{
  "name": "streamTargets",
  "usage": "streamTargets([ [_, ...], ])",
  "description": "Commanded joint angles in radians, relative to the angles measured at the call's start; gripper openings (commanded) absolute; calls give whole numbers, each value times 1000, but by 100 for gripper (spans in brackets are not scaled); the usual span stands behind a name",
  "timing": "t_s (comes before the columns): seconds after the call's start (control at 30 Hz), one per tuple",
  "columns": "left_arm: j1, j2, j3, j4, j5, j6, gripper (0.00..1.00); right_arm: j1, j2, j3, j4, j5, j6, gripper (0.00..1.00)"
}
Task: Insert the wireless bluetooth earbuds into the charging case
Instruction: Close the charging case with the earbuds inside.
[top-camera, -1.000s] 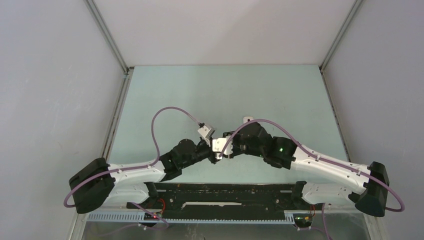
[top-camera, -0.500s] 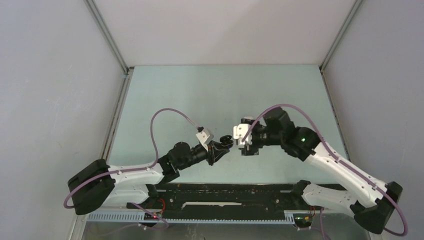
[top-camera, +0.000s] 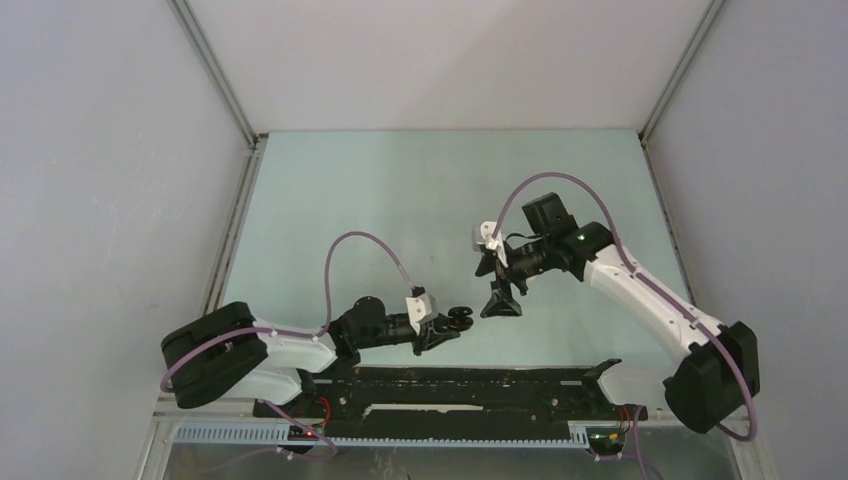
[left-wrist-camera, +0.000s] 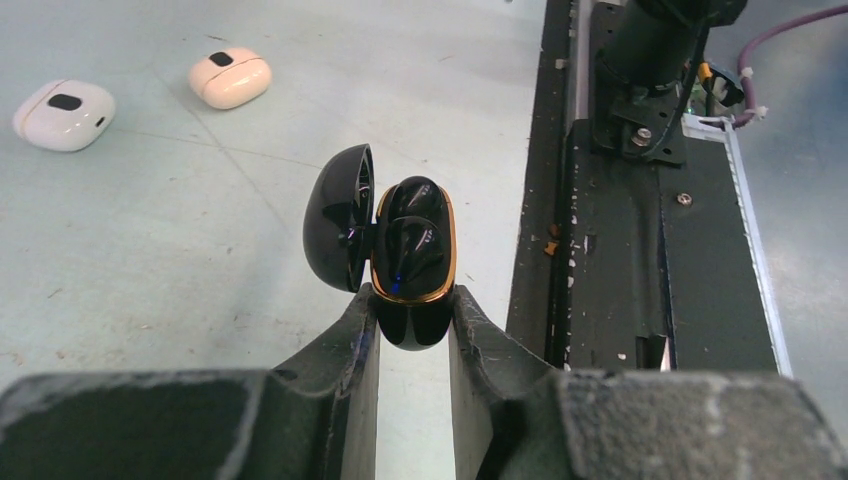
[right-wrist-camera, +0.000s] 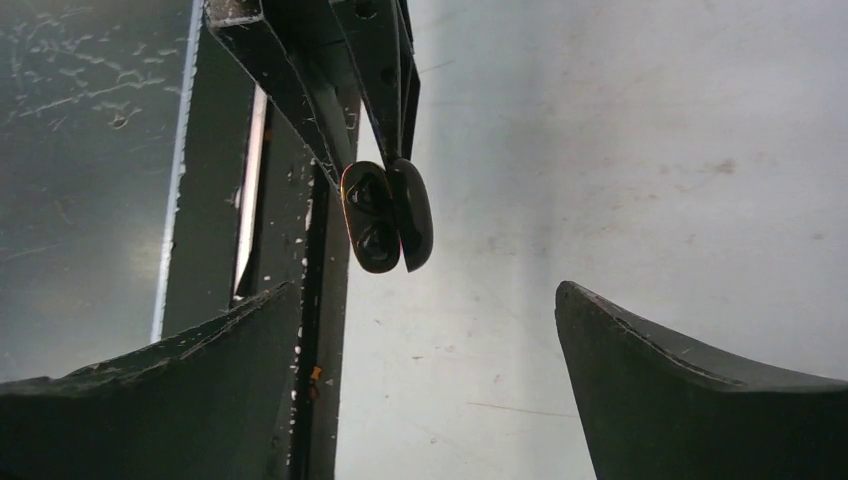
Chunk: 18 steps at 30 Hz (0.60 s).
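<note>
Here, black earbuds (left-wrist-camera: 412, 235) barely show, seated in the open black case (left-wrist-camera: 338, 232).
The left claw (left-wrist-camera: 412, 305) clamps that case by the worktop's (left-wrist-camera: 150, 260) near edge; the right claw (right-wrist-camera: 425, 290) gapes empty, apart. A closed white case (left-wrist-camera: 63, 113) and beige case (left-wrist-camera: 230, 78) hide their contents.

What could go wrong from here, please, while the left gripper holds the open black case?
1. The left gripper pinches only the lower end of the black case, so a push could pivot it loose.
2. Its lid stands open, so tilting might spill the earbuds.
3. The open right gripper might knock the case while shutting the lid.
</note>
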Motion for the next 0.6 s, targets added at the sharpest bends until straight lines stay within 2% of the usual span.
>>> streamTargets([
  [0.0,-14,24,29,106,54,46,0,39,62,24,-14,-56,5,100],
  [0.23,-14,32,38,106,29,44,0,182,142,24,-26,77,-27,100],
  [0.37,3,36,40,105,-37,2,0,241,151,24,-48,143,-48,100],
  [0.5,73,46,44,105,-88,-98,0,251,67,24,-125,170,-97,100],
  [0.57,102,58,48,104,-84,-129,0,187,7,24,-117,173,-83,100],
])
